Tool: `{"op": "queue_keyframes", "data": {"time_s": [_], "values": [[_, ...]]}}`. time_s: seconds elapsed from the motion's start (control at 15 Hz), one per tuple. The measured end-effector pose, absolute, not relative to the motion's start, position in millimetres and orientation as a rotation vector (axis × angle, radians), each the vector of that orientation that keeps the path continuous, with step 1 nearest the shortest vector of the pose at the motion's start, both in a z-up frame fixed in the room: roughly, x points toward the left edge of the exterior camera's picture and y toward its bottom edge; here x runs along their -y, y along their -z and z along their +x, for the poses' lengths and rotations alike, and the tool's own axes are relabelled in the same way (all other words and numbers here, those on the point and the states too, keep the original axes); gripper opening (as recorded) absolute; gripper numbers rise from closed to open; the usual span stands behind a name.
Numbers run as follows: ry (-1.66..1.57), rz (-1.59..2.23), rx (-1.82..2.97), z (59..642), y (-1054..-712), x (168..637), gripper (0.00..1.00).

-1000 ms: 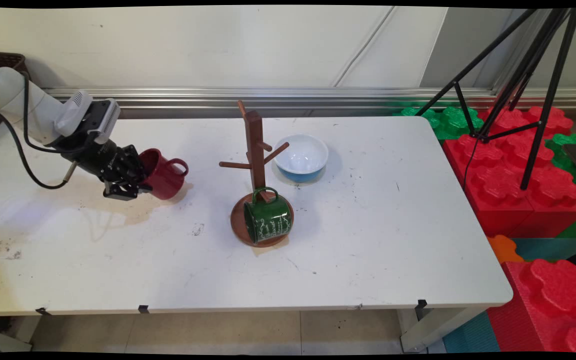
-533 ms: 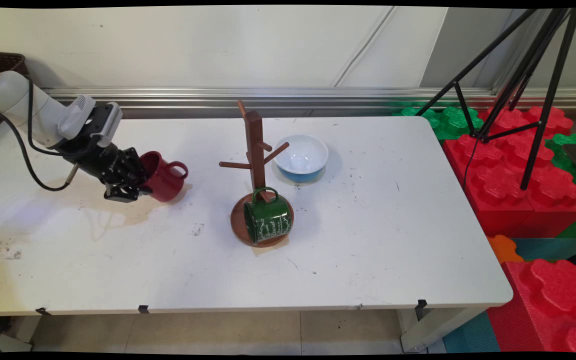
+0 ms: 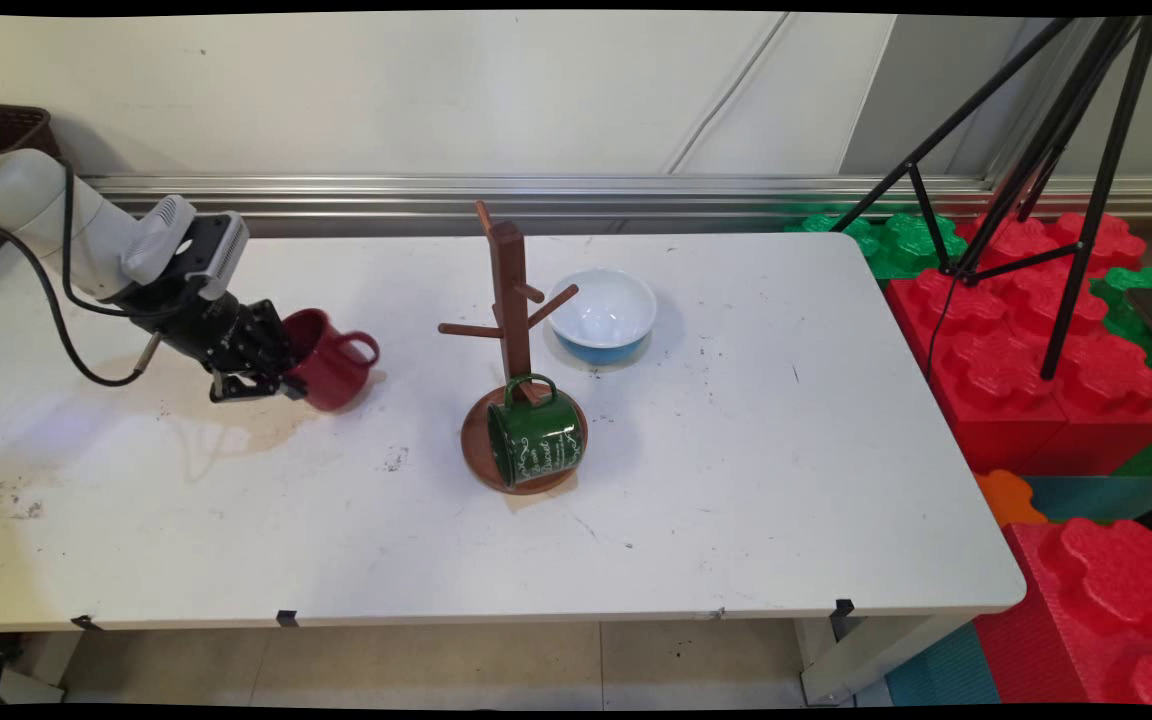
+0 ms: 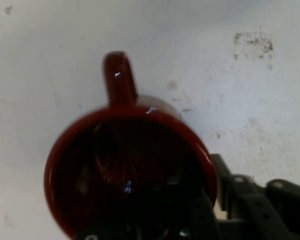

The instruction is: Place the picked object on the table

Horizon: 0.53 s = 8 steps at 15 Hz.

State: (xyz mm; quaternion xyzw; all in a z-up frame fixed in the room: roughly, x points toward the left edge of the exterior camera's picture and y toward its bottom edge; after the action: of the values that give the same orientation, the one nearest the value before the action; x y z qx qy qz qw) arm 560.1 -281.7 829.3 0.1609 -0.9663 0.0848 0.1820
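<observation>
**Red mug held at the table's left side**

On the left part of the white table [image 3: 756, 480], the black gripper [image 3: 281, 372] is closed on the rim of a red mug [image 3: 331, 362]. One finger reaches inside the mug's mouth and the other sits outside its wall, as the hand view shows, where the red mug [image 4: 127, 170] fills most of the frame with its handle pointing up in the picture. In the main view the mug is tilted, its mouth turned toward the arm and its handle toward the right; whether its lower edge touches the table cannot be told.

Well to the right stands a wooden mug tree [image 3: 511, 300] on a round base. A green mug [image 3: 534, 440] with white lettering lies on its side on that base, its handle against the post. Just behind the tree, to the right, sits a bowl [image 3: 603, 315], white inside and blue outside. Red and green foam blocks [image 3: 1036, 370] and a black tripod [image 3: 1056, 150] stand beyond the table's right edge.
</observation>
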Motion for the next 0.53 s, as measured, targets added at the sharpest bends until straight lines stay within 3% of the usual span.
{"op": "queue_keyframes", "data": {"time_s": [0.07, 0.53], "values": [[-0.238, 0.454, 2.727, 559.8, -828.8, 282.0, 1.0], [-0.24, 0.464, 2.717, 559.3, -827.9, 284.4, 1.0]]}}
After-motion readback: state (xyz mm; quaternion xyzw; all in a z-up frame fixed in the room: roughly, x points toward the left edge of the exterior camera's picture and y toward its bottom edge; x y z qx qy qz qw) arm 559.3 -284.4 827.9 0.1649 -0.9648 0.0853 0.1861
